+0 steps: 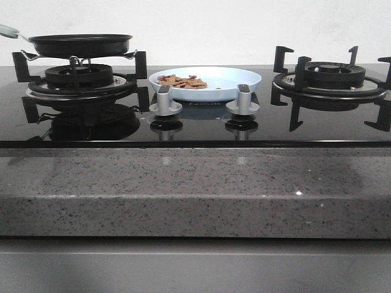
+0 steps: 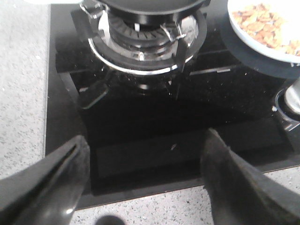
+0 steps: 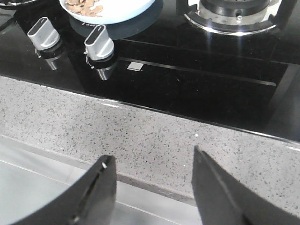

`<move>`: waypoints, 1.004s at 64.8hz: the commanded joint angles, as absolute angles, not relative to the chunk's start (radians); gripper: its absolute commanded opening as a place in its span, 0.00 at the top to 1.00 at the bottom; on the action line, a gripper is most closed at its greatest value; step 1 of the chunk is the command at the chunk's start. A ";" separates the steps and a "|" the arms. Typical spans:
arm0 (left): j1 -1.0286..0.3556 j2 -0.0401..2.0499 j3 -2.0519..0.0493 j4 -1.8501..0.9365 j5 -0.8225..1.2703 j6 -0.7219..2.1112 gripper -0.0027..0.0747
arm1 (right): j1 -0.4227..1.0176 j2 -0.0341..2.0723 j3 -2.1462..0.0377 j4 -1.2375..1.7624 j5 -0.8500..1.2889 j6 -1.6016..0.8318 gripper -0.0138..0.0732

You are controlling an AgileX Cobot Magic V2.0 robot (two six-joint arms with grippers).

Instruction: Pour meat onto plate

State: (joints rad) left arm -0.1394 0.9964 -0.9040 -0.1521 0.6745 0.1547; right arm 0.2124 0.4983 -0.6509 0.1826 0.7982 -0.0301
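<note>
The pale blue-white plate (image 1: 235, 82) sits on the black glass hob between the two burners. The meat (image 1: 182, 81), orange-brown chips, lies heaped on the plate's left part. Plate (image 2: 243, 35) and meat (image 2: 262, 26) also show in the left wrist view, and plate (image 3: 126, 11) and meat (image 3: 84, 4) in the right wrist view. My left gripper (image 2: 145, 150) is open and empty over the hob's front edge, before the left burner. My right gripper (image 3: 152, 164) is open and empty over the stone counter's front edge. Neither gripper shows in the front view.
A black frying pan (image 1: 79, 44) rests on the left burner (image 1: 79, 76), its handle pointing left. The right burner (image 1: 330, 76) has bare black grates. Two silver knobs (image 1: 165, 101) (image 1: 244, 99) stand in front of the plate. A speckled grey counter (image 1: 195, 183) runs along the front.
</note>
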 commanded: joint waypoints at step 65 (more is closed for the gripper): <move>-0.145 1.001 -0.930 -0.182 0.632 0.156 0.99 | 0.212 0.500 -0.670 0.180 0.751 -0.030 0.92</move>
